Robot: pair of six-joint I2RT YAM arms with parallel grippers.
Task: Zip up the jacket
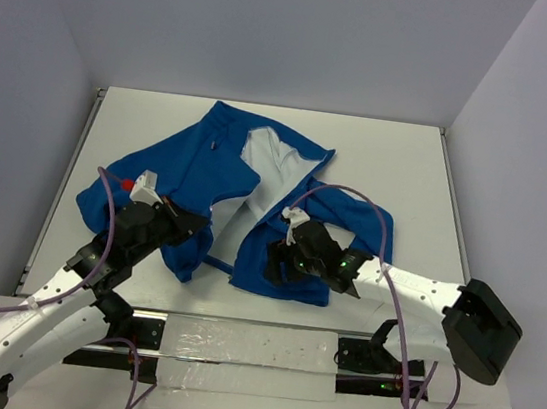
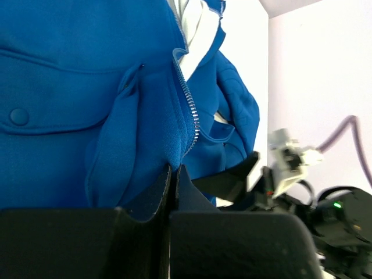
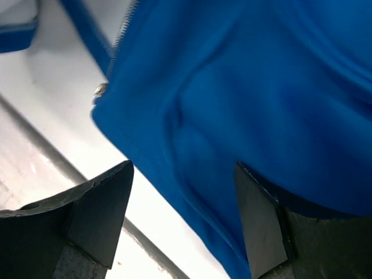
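Top external: jacket point(image 1: 195, 149) open, zipper point(image 2: 190, 113) unjoined. Left gripper point(image 2: 174, 170) clenched on jacket hem beside zipper; right gripper point(image 3: 183, 167) released, jaws apart over opposite hem. Whole zipping remains.

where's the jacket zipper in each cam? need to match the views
Top external: the zipper follows the open front edges of the jacket, mid-picture; the teeth are too small to see.
Left wrist: the teeth run down the centre, ending just above the left gripper, which is shut on the fabric.
Right wrist: a short run of teeth at upper left, along the blue edge.
Shared landmark: the white table.
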